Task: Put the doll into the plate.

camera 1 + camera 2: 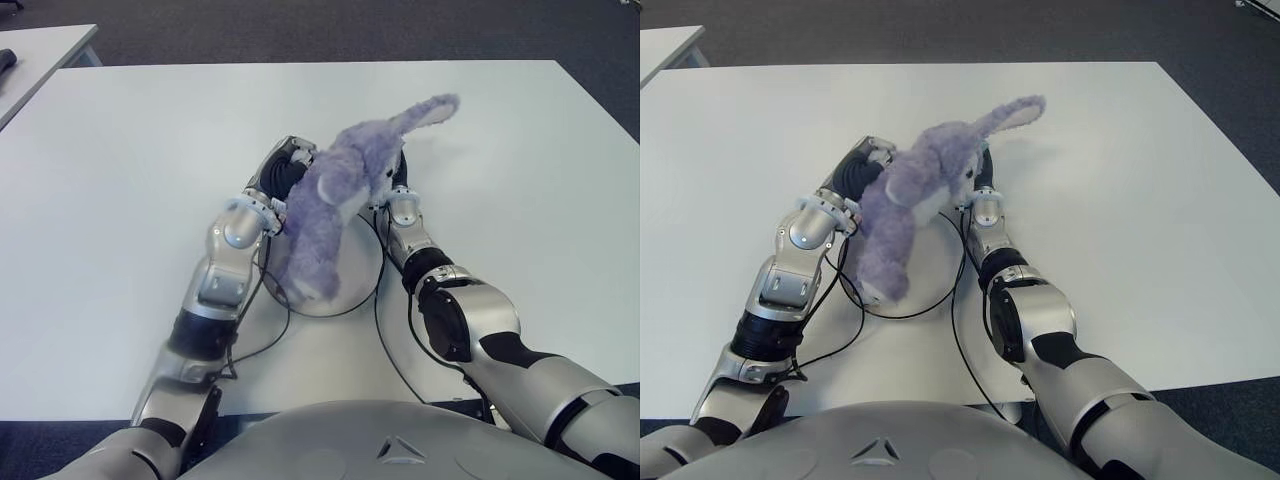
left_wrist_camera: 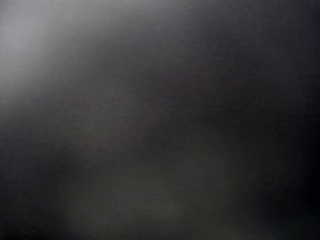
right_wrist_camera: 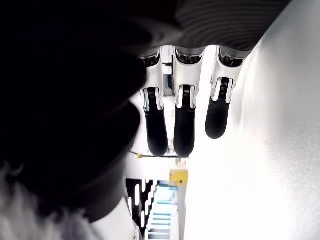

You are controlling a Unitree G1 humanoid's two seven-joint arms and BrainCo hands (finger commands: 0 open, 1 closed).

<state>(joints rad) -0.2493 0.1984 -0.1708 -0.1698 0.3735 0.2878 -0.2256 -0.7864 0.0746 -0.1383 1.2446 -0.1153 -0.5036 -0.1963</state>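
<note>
- The purple doll (image 1: 340,205) is squeezed between the left hand (image 1: 285,170) and the right hand (image 1: 400,195).
- The right hand's fingers (image 3: 184,127) are stretched out straight along the doll's side.
- The left hand's fingers are curled closed against the doll.
- The doll is held over the white plate (image 1: 362,262) on the white table (image 1: 130,160).

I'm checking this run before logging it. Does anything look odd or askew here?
Yes. The doll is squeezed between the left hand and right hand, draped crookedly above the plate with one ear sticking out sideways. The left wrist view is dark and shows nothing.
</note>
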